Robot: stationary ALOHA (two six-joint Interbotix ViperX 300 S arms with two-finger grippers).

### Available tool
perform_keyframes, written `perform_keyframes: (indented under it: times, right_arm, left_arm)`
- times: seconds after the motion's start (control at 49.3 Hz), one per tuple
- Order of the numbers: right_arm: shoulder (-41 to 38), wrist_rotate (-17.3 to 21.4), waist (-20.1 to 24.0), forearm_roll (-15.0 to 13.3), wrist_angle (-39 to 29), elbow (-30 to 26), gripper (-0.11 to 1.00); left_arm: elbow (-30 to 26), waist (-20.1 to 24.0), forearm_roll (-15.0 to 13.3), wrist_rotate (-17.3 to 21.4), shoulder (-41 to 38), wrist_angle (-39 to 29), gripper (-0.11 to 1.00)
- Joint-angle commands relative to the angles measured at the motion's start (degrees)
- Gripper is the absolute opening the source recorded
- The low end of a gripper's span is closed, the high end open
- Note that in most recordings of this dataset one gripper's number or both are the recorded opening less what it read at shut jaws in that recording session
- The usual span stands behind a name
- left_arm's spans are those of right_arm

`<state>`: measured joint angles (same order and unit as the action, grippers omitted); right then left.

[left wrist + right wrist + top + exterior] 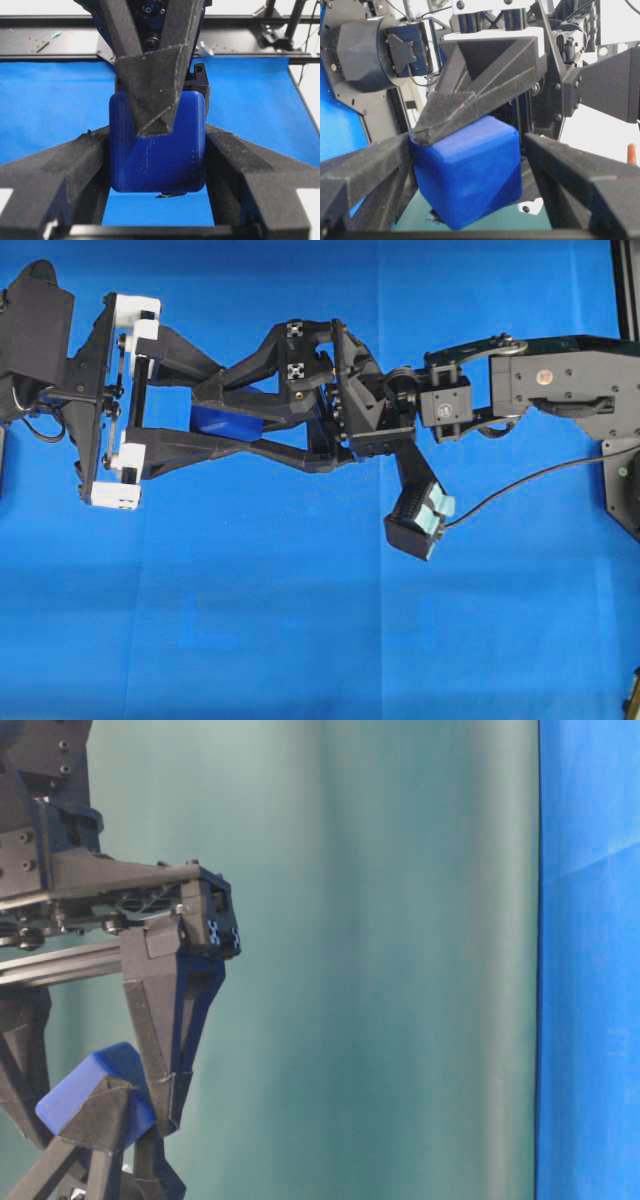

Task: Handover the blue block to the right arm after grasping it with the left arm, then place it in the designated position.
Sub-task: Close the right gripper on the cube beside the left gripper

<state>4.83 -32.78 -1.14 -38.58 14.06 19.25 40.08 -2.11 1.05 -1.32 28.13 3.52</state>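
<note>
Right wrist view: cube-shaped blue block (pixel 467 172) tilted, pinched by left jaws; right jaws spread.

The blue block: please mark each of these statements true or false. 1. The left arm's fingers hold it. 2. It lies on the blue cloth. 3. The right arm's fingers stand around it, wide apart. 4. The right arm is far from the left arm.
1. True: the left arm's fingers press the blue block from both sides.
2. False: the block is held in the air above the blue cloth.
3. True: the right arm's fingers flank the block with gaps.
4. False: the two arms meet at the block.
</note>
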Motion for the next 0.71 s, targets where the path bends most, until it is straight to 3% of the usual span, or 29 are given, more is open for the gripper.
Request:
perform_keyframes:
  times: [0.0, 0.223, 0.385, 0.69]
  right_arm:
    - [0.8, 0.1, -0.1, 0.1, 0.2, -1.8, 0.96]
    - [0.7, 0.4, -0.1, 0.1, -0.6, -1.8, 0.91]
    - [0.7, 0.4, -0.3, 0.1, -1.0, -2.2, 0.55]
    - [0.7, 0.6, -0.4, 0.4, -1.7, -2.5, 0.55]
  left_arm:
    - [-0.6, 0.0, -0.1, 0.0, 1.5, 0.1, 0.46]
    - [-0.6, 0.1, -0.1, 0.0, 1.5, -0.7, 0.46]
    - [-0.7, 0.0, -0.1, -0.1, 1.5, -1.6, 0.46]
    - [-0.7, 0.0, -0.1, -0.1, 1.5, -1.7, 0.46]
